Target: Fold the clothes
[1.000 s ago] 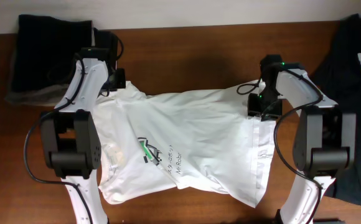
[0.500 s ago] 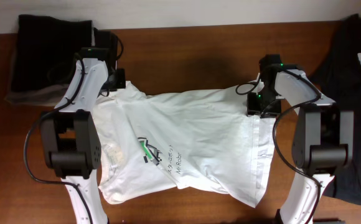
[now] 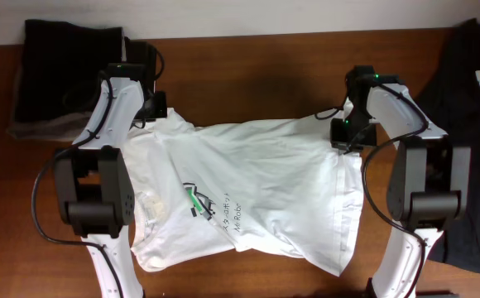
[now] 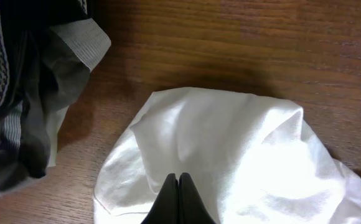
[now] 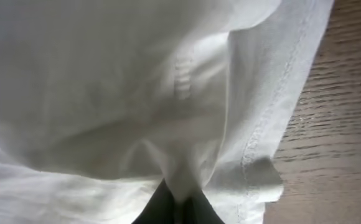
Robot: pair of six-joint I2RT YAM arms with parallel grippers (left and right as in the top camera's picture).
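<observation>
The clothes are a wrinkled white T-shirt [image 3: 256, 194] with a small green and dark print, spread across the wooden table in the overhead view. My left gripper [image 3: 156, 112] is at the shirt's far left corner; in the left wrist view its fingers [image 4: 179, 180] are pressed together above the white cloth [image 4: 230, 143]. My right gripper [image 3: 345, 132] is at the shirt's far right corner; in the right wrist view its fingers [image 5: 179, 202] pinch a fold of the white cloth [image 5: 106, 93] beside a stitched hem.
A dark folded garment [image 3: 66, 74] lies at the far left of the table, and shows as grey and black cloth in the left wrist view [image 4: 25, 93]. Another dark garment [image 3: 476, 124] lies along the right edge. Bare wood [image 3: 248, 79] shows behind the shirt.
My right gripper has closed on the shirt's right corner. The left arm has not moved.
</observation>
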